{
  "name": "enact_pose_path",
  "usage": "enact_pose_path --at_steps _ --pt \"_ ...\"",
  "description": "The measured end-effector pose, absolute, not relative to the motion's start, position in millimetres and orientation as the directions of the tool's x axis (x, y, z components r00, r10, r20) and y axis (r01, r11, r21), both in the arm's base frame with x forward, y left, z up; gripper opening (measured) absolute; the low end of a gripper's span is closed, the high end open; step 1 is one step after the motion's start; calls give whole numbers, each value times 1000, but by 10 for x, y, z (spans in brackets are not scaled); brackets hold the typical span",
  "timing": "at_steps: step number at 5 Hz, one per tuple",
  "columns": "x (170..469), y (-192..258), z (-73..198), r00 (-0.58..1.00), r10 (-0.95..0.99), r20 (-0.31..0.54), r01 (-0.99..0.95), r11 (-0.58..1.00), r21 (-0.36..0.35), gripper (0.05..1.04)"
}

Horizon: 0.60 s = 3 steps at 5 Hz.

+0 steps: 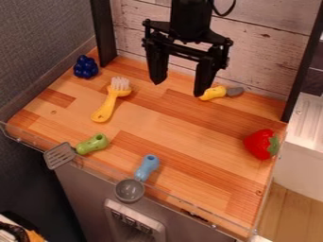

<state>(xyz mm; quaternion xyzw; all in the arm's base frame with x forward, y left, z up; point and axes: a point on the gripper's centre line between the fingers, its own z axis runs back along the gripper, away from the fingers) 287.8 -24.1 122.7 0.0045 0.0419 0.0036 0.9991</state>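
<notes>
The pincer (179, 89) hangs wide open and holds nothing, above the rear of the wooden counter (164, 125). Beside one fingertip we see the yellow-handled knife (216, 92), near the plank wall (268, 56). On our left lie the yellow brush (108, 105) and blue grapes (86, 67); on our right, the red strawberry (259, 143).

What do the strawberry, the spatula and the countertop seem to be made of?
The strawberry looks like smooth plastic with a slight sheen, its red even, though painted wood is possible. The spatula seems plastic: solid-colored green handle, dull gray slotted head. The countertop looks like satin wood, from its strips of varying tone; printed laminate could look the same.
</notes>
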Motion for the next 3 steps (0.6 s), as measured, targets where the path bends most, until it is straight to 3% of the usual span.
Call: enact_pose_path --at_steps 1,3 --pt "3016 -67 1184 996 17 -90 -16 1000 5 999" --pt "3486 715 1196 997 65 -36 -65 998 -16 994"
